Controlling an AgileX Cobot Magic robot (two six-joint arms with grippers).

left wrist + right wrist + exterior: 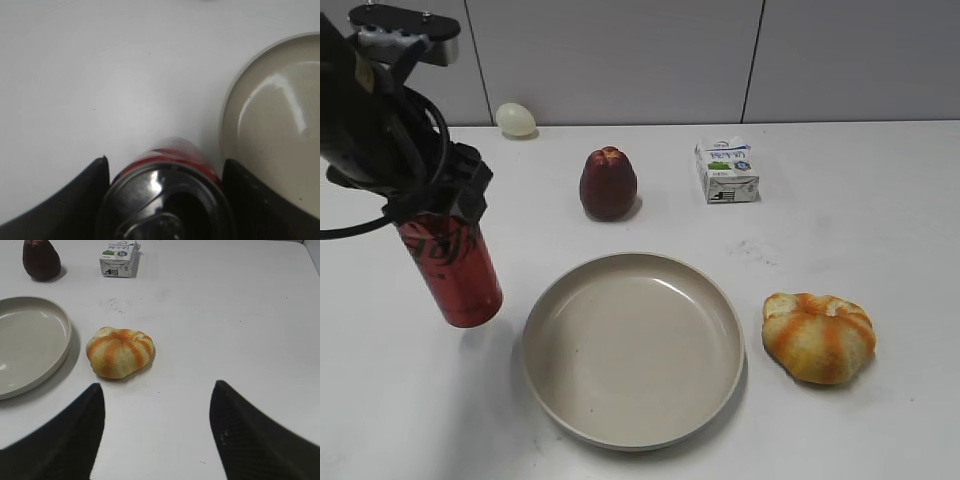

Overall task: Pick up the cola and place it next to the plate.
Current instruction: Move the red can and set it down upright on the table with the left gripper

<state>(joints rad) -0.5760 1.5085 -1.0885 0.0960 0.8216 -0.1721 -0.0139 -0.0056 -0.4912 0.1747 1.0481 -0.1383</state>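
Note:
The cola [452, 270] is a tall red can with black lettering, tilted slightly, just left of the plate [634, 345]. My left gripper [432, 200] is shut on the can's upper part. I cannot tell whether the can's base touches the table. In the left wrist view the can's silver top [165, 200] sits between the two dark fingers, with the plate's rim [235, 95] to its right. My right gripper [157, 390] is open and empty above the table, near an orange-striped bun [120, 352]. The right arm is out of the exterior view.
A dark red fruit [608, 184] and a white-and-blue carton [726, 170] stand behind the plate. A pale egg-like thing [515, 119] lies at the back left. The orange-striped bun [818, 336] lies right of the plate.

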